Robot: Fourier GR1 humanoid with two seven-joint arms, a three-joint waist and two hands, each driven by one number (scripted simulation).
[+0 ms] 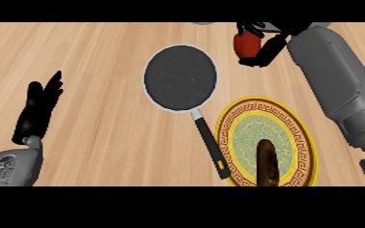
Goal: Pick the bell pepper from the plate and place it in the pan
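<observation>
Nearest, a plate [235, 125] with a gold rim is seen at lower right, a dark brown oblong item [267, 162] lying on it lengthwise toward the viewer. At left, the left hand [37, 108] rests with fingers straight, pointing up. Beyond the plate lies the pan [180, 77], handle toward the plate. Farthest, the right hand [265, 46] is curled round the red pepper [246, 44], held right of the pan; its axis cannot be told.

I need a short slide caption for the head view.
Right hand holds the red bell pepper right of the pan; left hand rests open.
</observation>
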